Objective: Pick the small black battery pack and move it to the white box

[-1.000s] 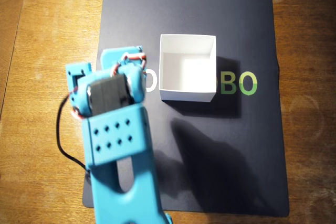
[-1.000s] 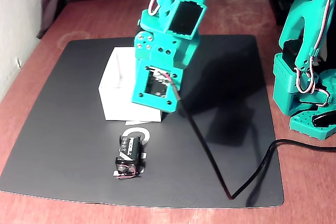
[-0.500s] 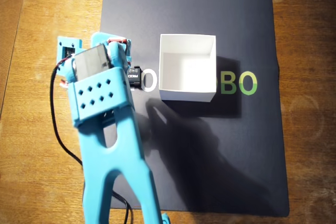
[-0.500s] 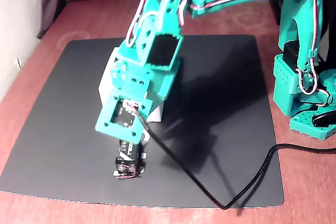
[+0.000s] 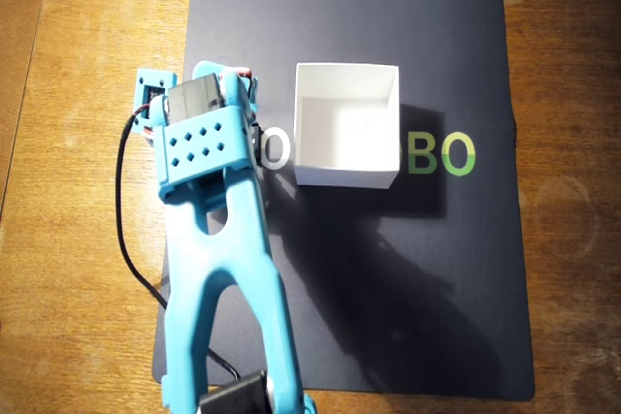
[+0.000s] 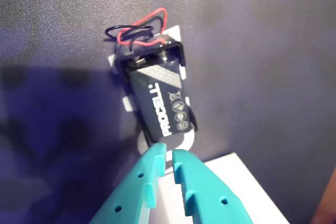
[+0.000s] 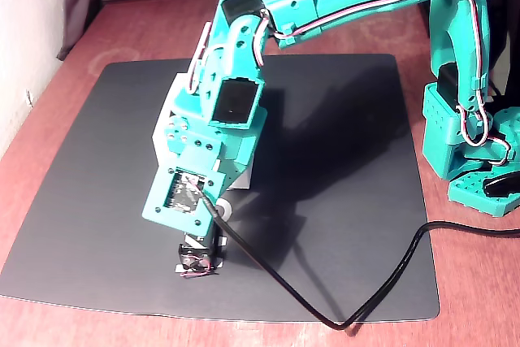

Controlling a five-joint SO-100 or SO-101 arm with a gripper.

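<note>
The small black battery pack (image 6: pixel 160 103) lies flat on the dark mat, red and black wires curling from its far end. My gripper (image 6: pixel 168 157) hovers just short of its near end, teal fingertips (image 6: pixel 152 163) almost together with only a slim gap and nothing between them. In the fixed view the pack (image 7: pixel 199 262) peeks out under the gripper head near the mat's front edge. The overhead view hides the pack under the arm. The white box (image 5: pixel 346 138) stands open just right of the arm; a corner of it (image 6: pixel 236 182) shows beside the fingers.
A dark mat (image 5: pixel 388 288) with printed letters covers the wooden table (image 5: pixel 58 239). A black cable (image 7: pixel 325 318) trails from the gripper head across the mat's front. The arm's teal base (image 7: pixel 471 144) stands at the right in the fixed view.
The gripper head swung away from the box and came down over the battery pack. Over the last half second it shifted slightly toward the box and dropped lower. The pack and box have not moved.
</note>
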